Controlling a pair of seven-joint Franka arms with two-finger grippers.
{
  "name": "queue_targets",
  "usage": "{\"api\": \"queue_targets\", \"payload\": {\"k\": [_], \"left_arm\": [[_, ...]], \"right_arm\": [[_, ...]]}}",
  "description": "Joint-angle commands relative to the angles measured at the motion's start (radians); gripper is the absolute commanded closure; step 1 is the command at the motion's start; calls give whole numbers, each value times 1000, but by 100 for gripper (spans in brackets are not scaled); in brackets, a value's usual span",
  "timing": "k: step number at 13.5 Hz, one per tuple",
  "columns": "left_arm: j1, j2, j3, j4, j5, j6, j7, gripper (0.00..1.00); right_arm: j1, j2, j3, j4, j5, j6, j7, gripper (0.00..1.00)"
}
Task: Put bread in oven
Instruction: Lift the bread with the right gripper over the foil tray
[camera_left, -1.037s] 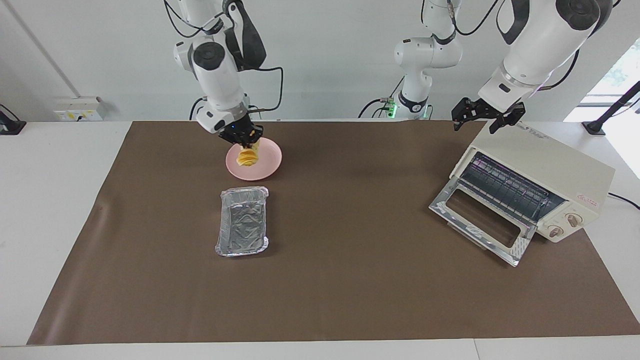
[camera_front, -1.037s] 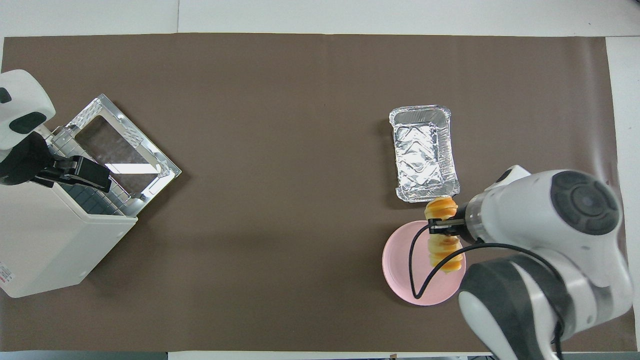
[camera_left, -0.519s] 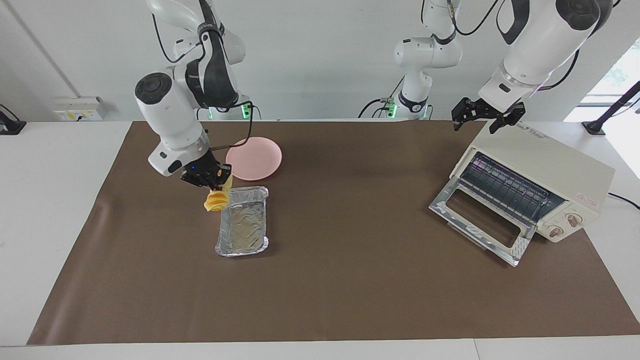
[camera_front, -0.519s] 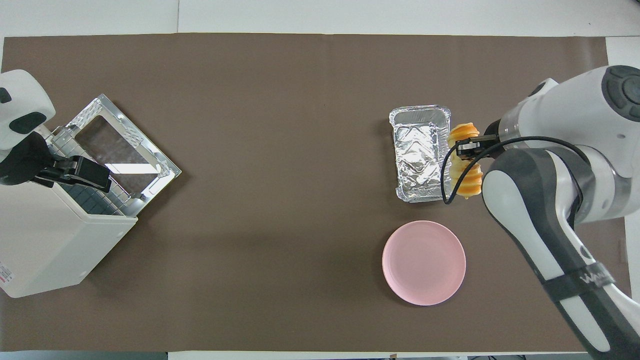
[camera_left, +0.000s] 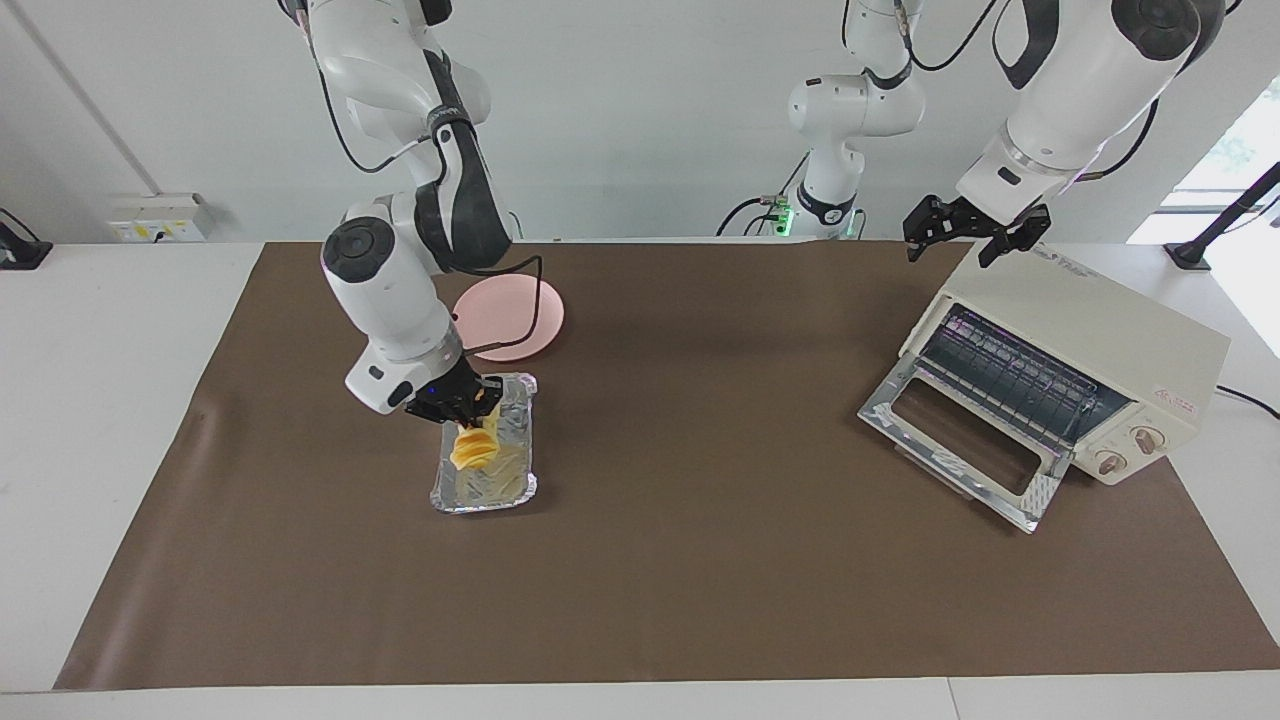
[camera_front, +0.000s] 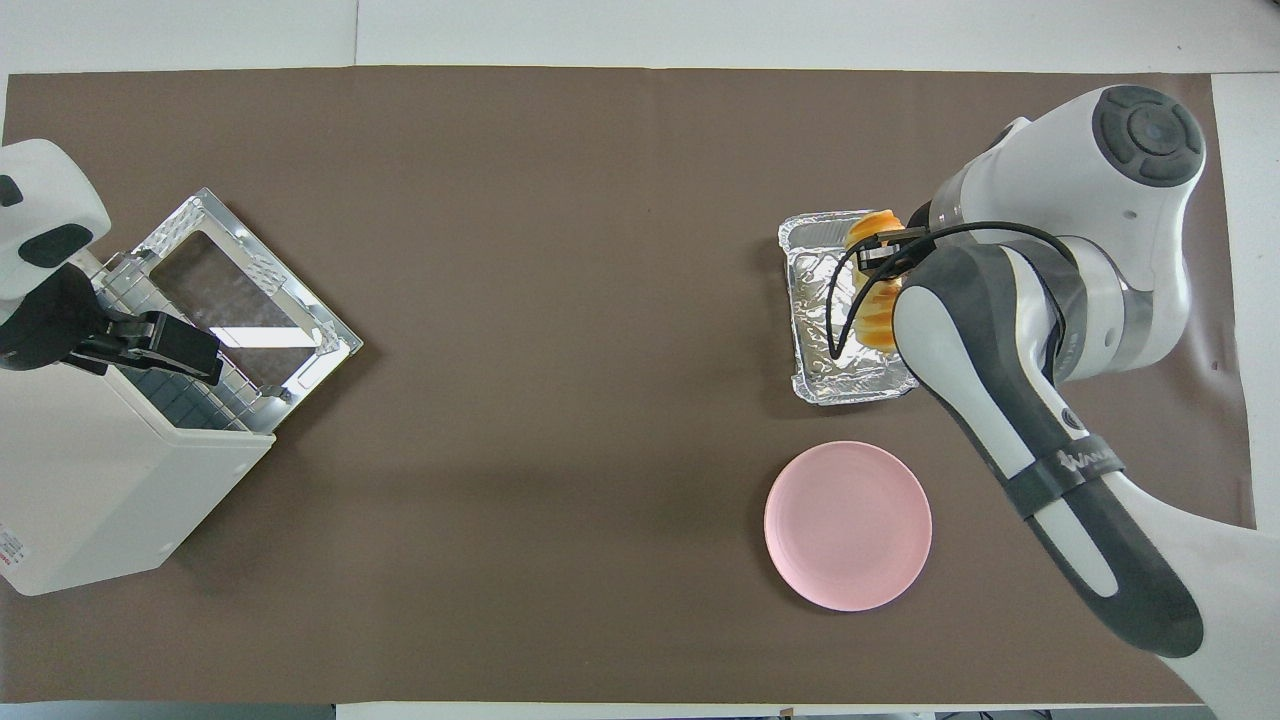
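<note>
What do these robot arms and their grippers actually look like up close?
Both arms are glossy white, rounded shells with dark grey joint segments and round dark caps. Thin black cables loop along them. The left gripper and right gripper are small, black and two-fingered. Grey lettering marks the right arm's forearm.

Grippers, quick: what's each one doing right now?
Left gripper: open, holding nothing, over the oven.
Right gripper: shut on the bread, over the foil tray.
</note>
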Motion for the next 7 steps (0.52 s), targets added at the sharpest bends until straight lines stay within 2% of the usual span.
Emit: {"api": "queue_targets", "payload": {"k": [1, 3, 5, 7], "left_arm": [[10, -22, -7, -24, 16, 19, 7, 0], [10, -22, -7, -24, 16, 19, 7, 0], [10, -22, -7, -24, 16, 19, 7, 0], [10, -22, -7, -24, 16, 19, 7, 0]], "right_arm": [[6, 30, 2, -8, 30, 12, 6, 100], [6, 44, 2, -22, 34, 40, 6, 100], [20, 39, 2, -101, 34, 129, 4, 100], [20, 38, 2, -123, 33, 163, 3, 100]]}}
